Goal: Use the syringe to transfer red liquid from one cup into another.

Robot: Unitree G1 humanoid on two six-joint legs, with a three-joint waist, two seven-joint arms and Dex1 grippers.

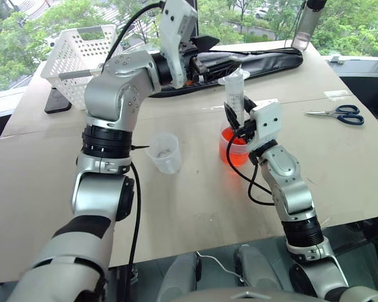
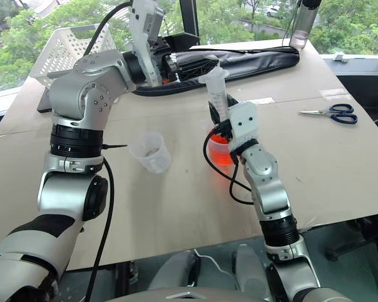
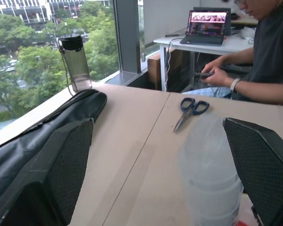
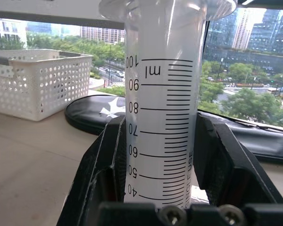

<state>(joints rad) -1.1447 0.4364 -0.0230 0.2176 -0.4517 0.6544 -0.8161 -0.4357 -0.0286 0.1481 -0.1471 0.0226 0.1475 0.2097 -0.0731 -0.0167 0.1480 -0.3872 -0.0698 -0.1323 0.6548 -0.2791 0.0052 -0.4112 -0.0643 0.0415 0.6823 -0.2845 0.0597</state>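
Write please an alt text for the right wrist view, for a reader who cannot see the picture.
The right gripper holds the syringe upright, its two black fingers pressed on either side of the clear barrel with black graduation marks. Behind, on the table, are a white perforated basket and a long black bag, with trees and buildings beyond.

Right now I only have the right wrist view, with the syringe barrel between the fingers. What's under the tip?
Observer: The handled cup of red liquid. The right gripper holds the syringe upright over it.
Operator: Where's the other cup?
Observer: The handleless cup stands apart, to the robot's left of the handled one, and looks empty.
Operator: And the left gripper?
Observer: The left gripper is open, near the syringe's top.
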